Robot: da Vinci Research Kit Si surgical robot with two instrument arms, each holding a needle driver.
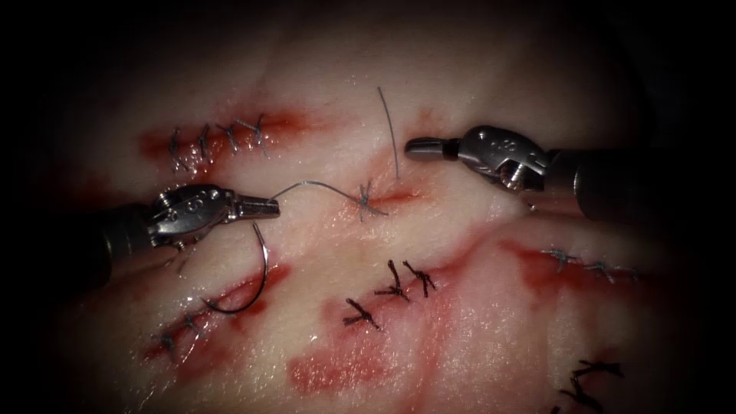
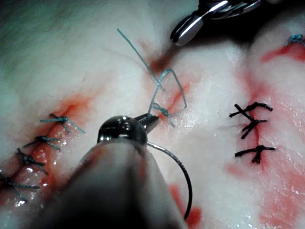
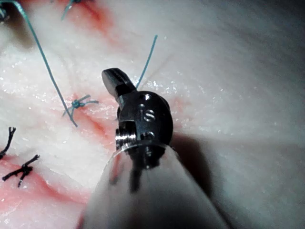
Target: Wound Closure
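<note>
Pale, glistening pork-belly tissue (image 1: 322, 253) streaked with red fluid (image 1: 337, 372) carries everything. A thin curved steel needle (image 1: 257, 287) hangs from the left tool's jaws, left of a knotted central cut (image 1: 383, 198).

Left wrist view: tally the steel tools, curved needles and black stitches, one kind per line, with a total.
Steel needle-driver tools: 2 (left tool shut on teal thread; right tool shut, empty)
Curved steel needle: 1 (hanging from the left tool's jaws)
Black thread stitches: 3
Total: 6
</note>
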